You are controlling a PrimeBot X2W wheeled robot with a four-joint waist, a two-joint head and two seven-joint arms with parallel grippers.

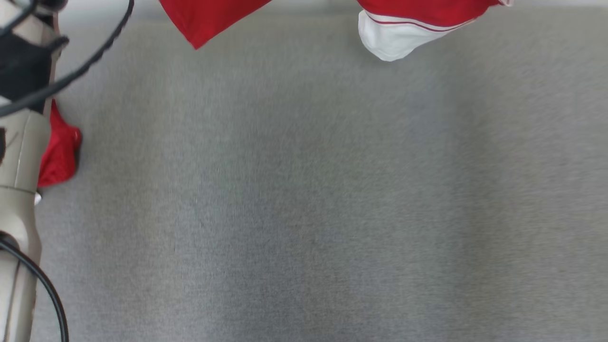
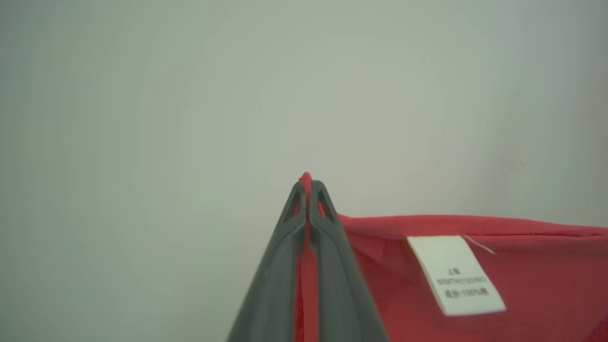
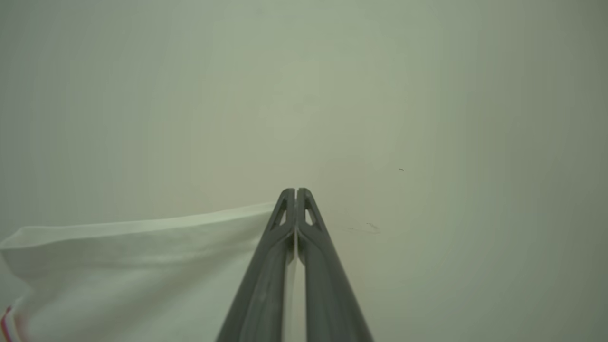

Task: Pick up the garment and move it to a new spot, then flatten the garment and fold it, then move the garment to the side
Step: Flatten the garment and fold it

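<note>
Since each of the 2 grippers has hold of it, the garment [image 1: 209,19] is judged to hang clear of the grey bench [image 1: 304,213]. Its red body and white panel [image 1: 394,40] lie along the top edge of the head view. A further red fold [image 1: 59,152] sits just beside the pale left forearm [image 1: 21,156].

The left gripper [image 2: 308,183] is fully closed, with a sliver of red cloth pinched between its fingers. From there the fabric, carrying a white label [image 2: 456,275], runs off to the right of the left wrist view.

The right gripper [image 3: 295,192] is likewise closed. White cloth shows between its fingers and spreads to the left of the right wrist view.

The cloth therefore spans between the 2 grippers, and its long axis runs left to right across the far side of the bench. Neither arm is nearer, as each holds 1 end.

The relocation step appears to be in progress. Laying the garment flat will probably require both grippers to descend together while keeping the span taut, because uneven lowering could bunch the cloth.
</note>
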